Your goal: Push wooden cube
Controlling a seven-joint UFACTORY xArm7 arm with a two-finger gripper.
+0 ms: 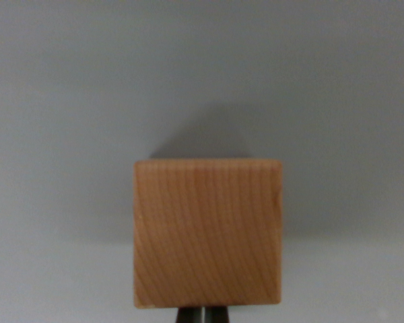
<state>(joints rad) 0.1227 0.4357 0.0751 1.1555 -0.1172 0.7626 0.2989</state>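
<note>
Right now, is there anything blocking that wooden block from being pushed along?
Nothing visible. The wooden cube sits alone on a plain grey surface, which is bare beyond it and on both sides; only the cube's shadow lies there. A dark tool tip shows right at the cube's lower edge, with no visible gap between them.

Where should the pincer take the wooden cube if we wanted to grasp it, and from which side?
Probably on the two vertical side faces of the wooden cube, closing across its width, coming from the bottom edge of the wrist view where the pincer already sits. Those faces look flat and parallel, the cube sits square to the camera, and the grey surface around it shows nothing in the way. The pincer's opening cannot be told.
</note>
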